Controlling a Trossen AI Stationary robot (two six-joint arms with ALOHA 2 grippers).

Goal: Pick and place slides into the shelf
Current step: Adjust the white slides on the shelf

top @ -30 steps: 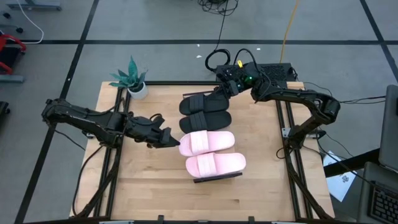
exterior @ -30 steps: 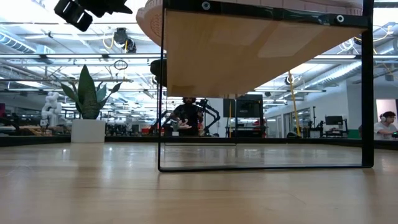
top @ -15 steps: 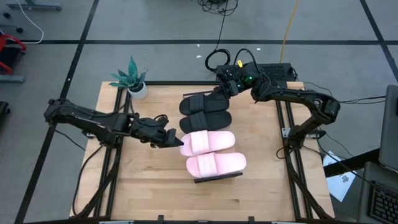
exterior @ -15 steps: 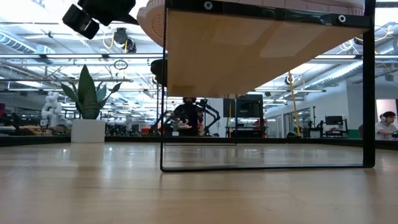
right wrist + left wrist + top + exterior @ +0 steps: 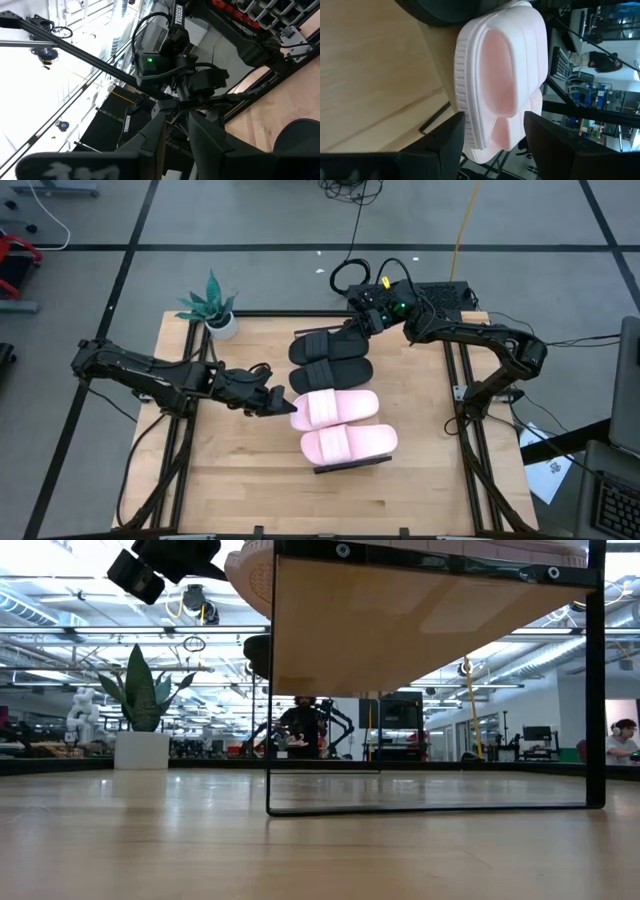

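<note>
I have the left gripper [image 5: 283,402], fingers half open, at the end of the pink slide [image 5: 335,408] to nudge it square among the four slides on the shelf [image 5: 350,464]; the right gripper [image 5: 352,323] waits narrow over the black slides [image 5: 330,358].

Four slides are filling the shelf [image 5: 350,466] side by side, two black slides [image 5: 330,358] touching two pink slides [image 5: 340,425], leaving no gap between them. Bare table [image 5: 240,470] is lying open on both sides. The left gripper [image 5: 283,407] is crowding the pink toe, and a plant [image 5: 213,305] is blocking the far corner.
</note>
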